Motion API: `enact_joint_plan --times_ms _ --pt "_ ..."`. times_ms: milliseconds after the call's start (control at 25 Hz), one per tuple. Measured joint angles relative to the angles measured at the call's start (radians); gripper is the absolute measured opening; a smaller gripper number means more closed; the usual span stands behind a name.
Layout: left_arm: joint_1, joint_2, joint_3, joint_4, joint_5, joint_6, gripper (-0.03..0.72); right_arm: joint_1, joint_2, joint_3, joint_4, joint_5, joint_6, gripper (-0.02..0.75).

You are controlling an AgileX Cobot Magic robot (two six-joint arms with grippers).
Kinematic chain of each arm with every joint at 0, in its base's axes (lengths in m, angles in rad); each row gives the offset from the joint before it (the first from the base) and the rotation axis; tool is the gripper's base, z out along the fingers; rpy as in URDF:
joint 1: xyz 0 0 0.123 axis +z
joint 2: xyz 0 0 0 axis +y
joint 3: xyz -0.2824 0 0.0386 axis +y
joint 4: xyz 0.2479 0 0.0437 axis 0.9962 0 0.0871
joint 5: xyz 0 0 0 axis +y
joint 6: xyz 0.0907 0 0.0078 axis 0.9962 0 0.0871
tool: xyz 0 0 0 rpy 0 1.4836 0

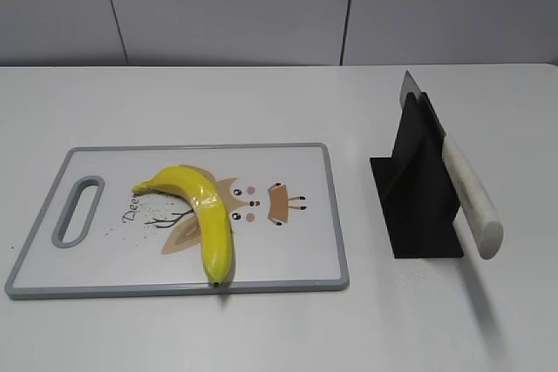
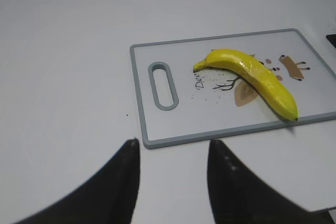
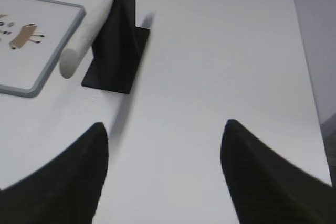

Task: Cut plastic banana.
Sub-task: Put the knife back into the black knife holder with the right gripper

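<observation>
The plastic banana (image 1: 202,215) is glossy yellow and lies curved on the white, grey-rimmed cutting board (image 1: 296,259), its dark tip near the board's front edge. It also shows in the left wrist view (image 2: 257,77). A knife with a white handle (image 1: 471,193) rests slanted in a black stand (image 1: 417,193), right of the board. My left gripper (image 2: 173,142) is open and empty, hovering off the board's handle-slot end. My right gripper (image 3: 165,127) is open and empty over bare table, right of the stand (image 3: 115,45). Neither gripper shows in the exterior view.
The board (image 2: 157,142) has a grey oval handle slot (image 2: 163,85) and a tan cartoon deer print (image 1: 253,202). The table's right edge (image 3: 310,77) runs close to the right gripper. A grey panelled wall stands behind the table.
</observation>
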Motion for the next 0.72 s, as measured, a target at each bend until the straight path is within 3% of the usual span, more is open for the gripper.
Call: enact_joint_plan --times_ms 200,720 --pt "0.000 0.000 0.000 0.000 0.000 0.000 0.416 -0.081 0.000 0.000 0.000 0.000 0.000 0.528" --pt "0.027 0.000 0.000 0.000 0.000 0.000 0.415 -0.085 0.000 0.000 0.000 0.000 0.000 0.524"
